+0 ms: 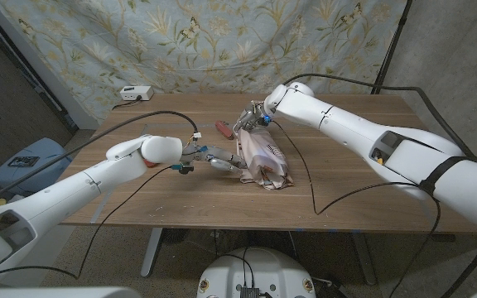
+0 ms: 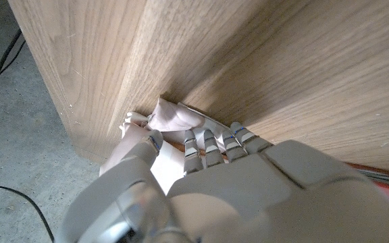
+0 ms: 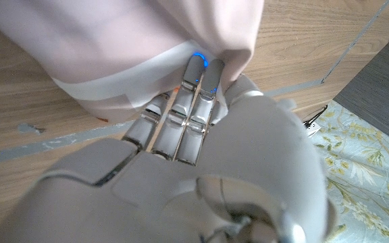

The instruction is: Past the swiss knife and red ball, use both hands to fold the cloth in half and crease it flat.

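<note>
Left of centre in the head view: left hand [image 1: 208,156], fingers stretched to the right, tips at the cloth's left edge. In the left wrist view, fingers [image 2: 208,143] lying close together on the cloth [image 2: 174,121] with the thumb set apart at its side; pinching it or only pressing on it, cannot tell.

Centre of the head view: cloth [image 1: 263,160], pale pink, bunched into a lumpy mound on the table [image 1: 139,207], not spread out. Soft and limp by the look of its folds, probably light, likely to sag and slide on the smooth wood rather than hold a shape. Best taken at an edge or corner, one per hand, so it can be drawn taut before folding; a grip in the middle of the mound would probably only gather more wrinkles.

Just above the cloth, at upper centre: right hand [image 1: 253,116], reaching down onto the far end. In the right wrist view, fingers [image 3: 194,88] held together and tucked into a fold of cloth [image 3: 113,34] draped over them; looks like a hold on it.

Count: one cloth, two hands. One red object [image 1: 221,128], likely the knife, lying just left of the cloth's far end. Something red [image 1: 149,163] peeking out beneath the left wrist, too hidden to name.
</note>
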